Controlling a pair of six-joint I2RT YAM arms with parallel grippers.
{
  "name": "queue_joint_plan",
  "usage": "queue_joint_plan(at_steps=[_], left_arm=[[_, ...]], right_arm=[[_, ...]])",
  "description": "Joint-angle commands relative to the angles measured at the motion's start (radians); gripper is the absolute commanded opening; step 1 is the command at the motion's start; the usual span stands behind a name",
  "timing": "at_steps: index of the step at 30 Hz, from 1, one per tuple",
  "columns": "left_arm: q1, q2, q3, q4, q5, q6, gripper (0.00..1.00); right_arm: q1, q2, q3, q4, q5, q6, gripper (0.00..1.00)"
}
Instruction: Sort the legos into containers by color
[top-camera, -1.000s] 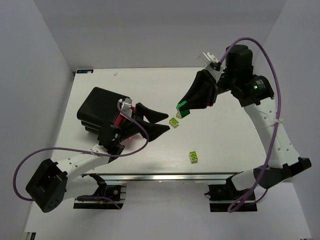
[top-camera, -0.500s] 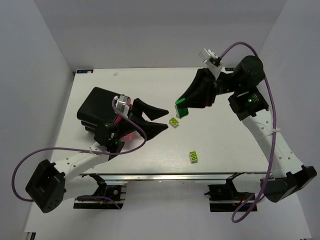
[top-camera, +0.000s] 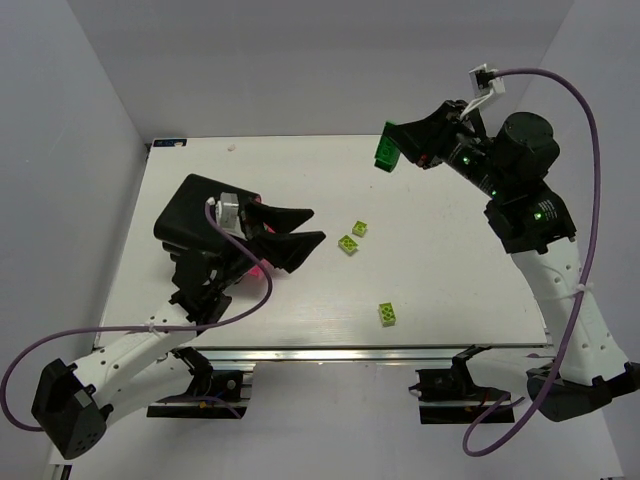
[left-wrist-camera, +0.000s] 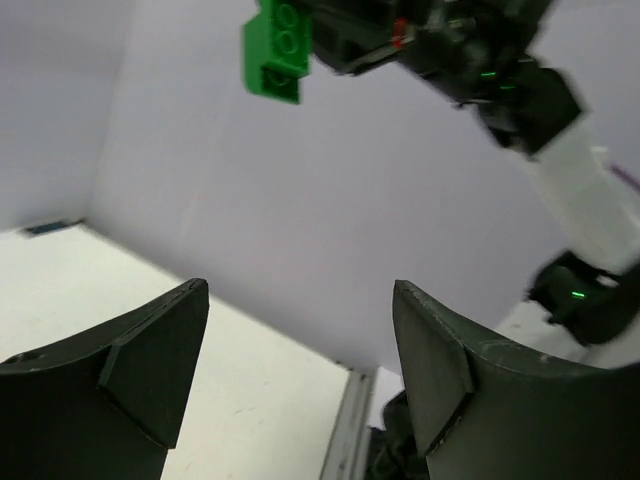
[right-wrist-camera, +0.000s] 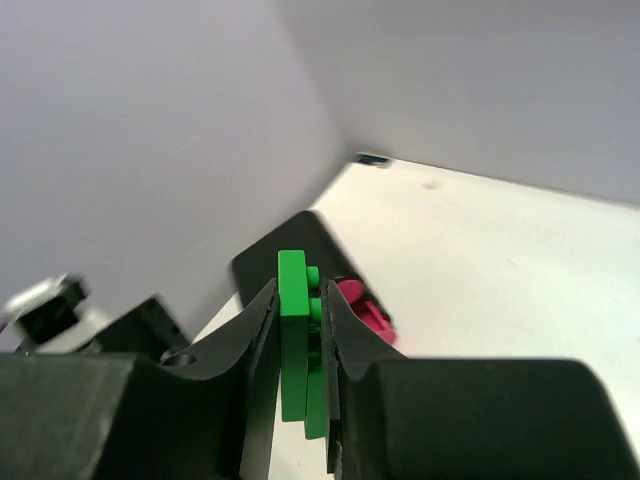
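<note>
Green lego brick (top-camera: 385, 152) pinched in the right gripper (top-camera: 395, 148), high above the white table (top-camera: 450, 280).
Three lime legos (top-camera: 360, 229) (top-camera: 347, 243) (top-camera: 387, 314) lie on it; the left gripper (top-camera: 316, 225) gapes wide, empty, beside one black cabinet (top-camera: 190, 212).

Glossy plastic green lego (top-camera: 385, 152), matt black left pincer (top-camera: 316, 224), smooth white table (top-camera: 450, 290).

- A white bench (top-camera: 460, 280) fills the middle of the top view, its surface matte and plain.
- A silver metal rail (top-camera: 330, 354) runs along the bench's near edge.
- A small dark tag (top-camera: 168, 142) lies at the bench's far left corner, close against the wall.
- A tiny pale speck (top-camera: 231, 148) sits near the far edge, to the right of the tag.
- Pale grey-white walls (top-camera: 300, 60) enclose the bench at the back and on both sides.
</note>
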Motion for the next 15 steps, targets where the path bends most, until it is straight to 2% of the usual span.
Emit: queue_joint_plan(at_steps=[1, 3, 8, 15], left_arm=[[-0.006, 0.025, 0.083, -0.223, -0.135, 0.092, 0.83], [-0.006, 0.050, 0.132, -0.324, -0.197, 0.142, 0.82], [-0.034, 0.094, 0.206, -0.471, -0.316, 0.273, 0.82], [-0.097, 0.177, 0.243, -0.464, -0.373, 0.354, 0.83]], right_arm=[[-0.006, -0.011, -0.003, -0.097, 0.316, 0.133, 0.00], [-0.010, -0.029, -0.095, -0.077, 0.295, 0.232, 0.00], [-0.021, -0.005, -0.181, -0.054, 0.145, 0.395, 0.00], [-0.029, 0.083, -0.219, -0.002, 0.062, 0.535, 0.00]])
